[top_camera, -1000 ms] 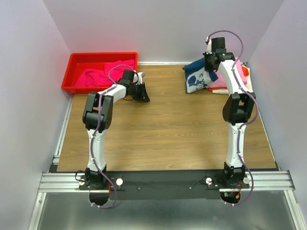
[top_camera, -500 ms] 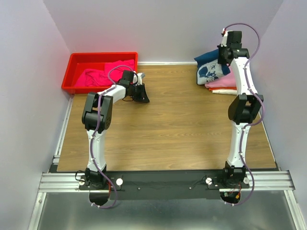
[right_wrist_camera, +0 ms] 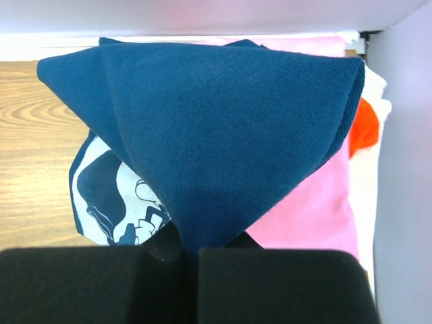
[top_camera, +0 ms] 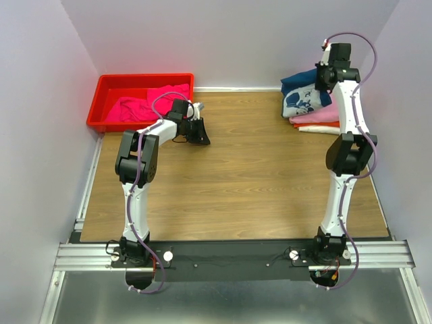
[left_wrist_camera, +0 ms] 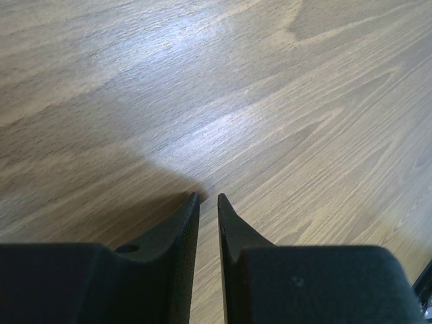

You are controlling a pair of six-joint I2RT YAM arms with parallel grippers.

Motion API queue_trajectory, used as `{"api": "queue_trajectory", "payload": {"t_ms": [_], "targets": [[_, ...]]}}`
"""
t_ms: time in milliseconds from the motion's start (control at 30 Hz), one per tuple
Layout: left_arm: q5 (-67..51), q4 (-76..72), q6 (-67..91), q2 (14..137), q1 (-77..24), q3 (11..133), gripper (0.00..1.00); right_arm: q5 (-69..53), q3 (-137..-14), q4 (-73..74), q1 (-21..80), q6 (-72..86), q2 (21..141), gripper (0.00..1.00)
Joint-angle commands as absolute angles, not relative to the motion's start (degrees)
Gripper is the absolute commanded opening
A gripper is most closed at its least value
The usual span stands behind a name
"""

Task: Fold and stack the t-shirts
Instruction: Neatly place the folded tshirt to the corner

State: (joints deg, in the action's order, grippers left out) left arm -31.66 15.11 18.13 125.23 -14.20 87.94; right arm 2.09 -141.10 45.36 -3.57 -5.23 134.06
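At the 1 o'clock corner of the table (top_camera: 236, 182), the right gripper (right_wrist_camera: 189, 248) is clamped on a bunched fold of the navy t-shirt (right_wrist_camera: 202, 121). The cloth rises from the pinch in a peaked tent, and its white-and-blue print hangs toward 8 o'clock in the wrist view. That lifted hold looks meant to carry the folded tee over the stack rather than drag it across. Directly beneath lies the light pink t-shirt (right_wrist_camera: 317, 202), with the orange t-shirt (right_wrist_camera: 364, 131) and the cream t-shirt (right_wrist_camera: 370, 189) peeking out at 3 o'clock, hard against the wall.

Well apart, near 10 o'clock, the left gripper (left_wrist_camera: 208, 199) hangs low over bare wood, jaws parted by a slim gap with nothing between them. It seems parked beside the red bin (top_camera: 145, 76), at 11 o'clock, where the magenta t-shirt (top_camera: 145, 104) waits unfolded.
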Motion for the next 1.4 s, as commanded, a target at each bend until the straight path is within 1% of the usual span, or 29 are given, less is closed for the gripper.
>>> {"api": "queue_trajectory", "payload": {"t_ms": [0,333,433,500,533,567,600,633,767,867,1000,1067,1233,1267,1367], "targets": [[-29.36,19.86,16.79,125.07,-13.89,86.57,0.25,3.07,-140.89,44.74,-5.45,-5.89,129.55,0.00],[-29.62,19.86,17.05,125.33,-14.15,86.66,0.24,4.83,-140.80,44.65,-6.85,-5.71,130.43,0.00],[-29.62,19.95,17.14,125.33,-14.15,86.75,0.24,8.34,-140.71,44.39,-6.86,-6.06,131.39,0.01],[-29.53,19.95,17.14,125.07,-14.15,86.66,0.24,12.82,-140.80,44.12,-7.03,-6.24,131.92,0.01],[-29.53,19.95,16.96,124.81,-14.15,86.57,0.24,14.40,-140.45,43.34,-7.03,-6.24,132.45,0.05],[-29.62,19.86,16.96,124.63,-14.15,86.57,0.25,17.29,-140.36,42.98,-6.94,-6.07,132.80,0.18],[-29.62,19.78,16.79,124.28,-14.24,86.66,0.25,18.71,-140.27,42.46,-6.94,-5.54,133.06,0.47],[-29.88,19.69,16.61,123.93,-14.24,86.75,0.25,20.29,-140.36,42.36,-6.94,-5.10,133.33,0.99],[-29.97,17.67,16.26,120.94,-14.33,86.31,0.28,24.43,-138.88,41.49,-6.94,-2.99,132.28,1.00],[-29.62,15.03,16.52,118.22,-14.50,86.22,0.29,24.70,-130.91,37.98,-7.03,-2.46,128.51,1.00],[-29.71,11.87,17.49,115.32,-14.76,86.05,0.29,24.00,-123.50,34.55,-6.94,-2.20,123.15,1.00],[-29.44,10.29,17.93,113.21,-15.03,85.43,0.29,23.03,-117.18,32.00,-6.86,-1.67,119.72,1.00],[-27.34,3.96,19.95,107.24,-15.21,82.27,0.29,15.13,-104.17,24.80,-6.50,-0.27,111.46,1.00],[-24.98,2.82,20.47,106.10,-15.29,81.40,0.30,13.64,-99.97,23.74,-6.50,-0.18,108.92,1.00],[-19.70,-6.47,22.58,100.30,-15.21,74.90,0.29,5.31,-93.02,19.87,-5.98,1.93,104.96,1.00]]}}
